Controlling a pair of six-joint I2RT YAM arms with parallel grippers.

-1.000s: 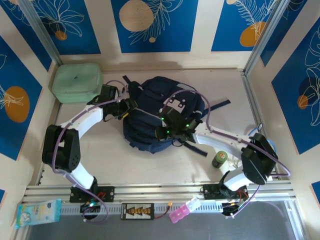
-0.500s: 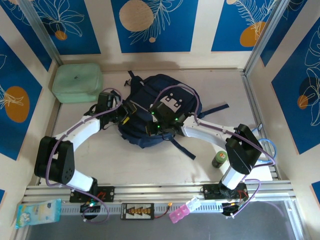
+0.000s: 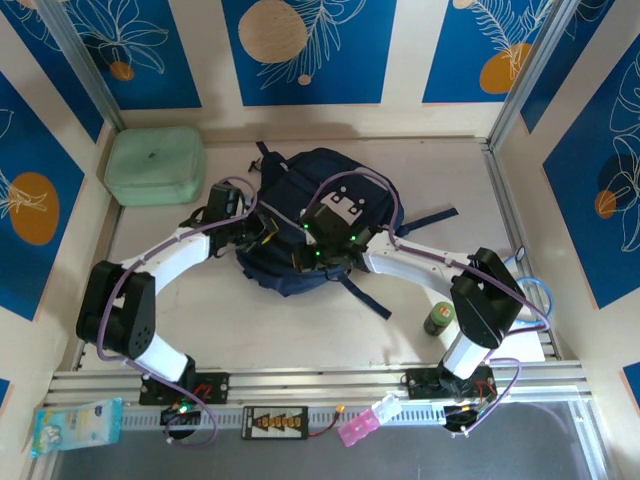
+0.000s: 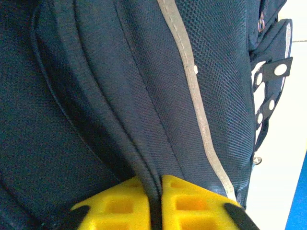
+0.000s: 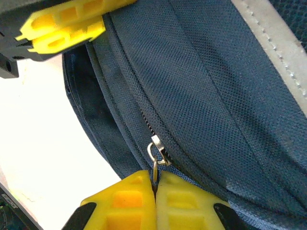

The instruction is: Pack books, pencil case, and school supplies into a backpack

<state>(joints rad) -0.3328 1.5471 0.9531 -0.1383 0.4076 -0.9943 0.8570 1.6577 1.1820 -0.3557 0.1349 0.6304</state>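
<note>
The backpack (image 3: 312, 172) lay on the table (image 3: 290, 335), just above the middle of the top frame, with one strap (image 3: 432, 216) trailing to the right. Both arms reached in over its lower left part.

In the left wrist view, the left gripper (image 4: 154, 194) sat at the bottom edge. Its yellow fingers (image 4: 120, 206) were pressed together on a raised fold of navy fabric beside the seam. The pale stripe (image 4: 192, 81) ran down the frame to the right of it.

In the right wrist view, the right gripper (image 5: 156, 187) was also at the bottom edge. Its jaws were clamped on the ring of the zip pull (image 5: 153, 166), with the slider (image 5: 162, 153) just above the fingertips. The other claw showed at the upper left of that frame, against the bag's edge.

A mint-green case (image 3: 155, 165) stood at the upper left of the top view, apart from the bag. A small green can (image 3: 439, 318) stood at the lower right, beside the right arm.
</note>
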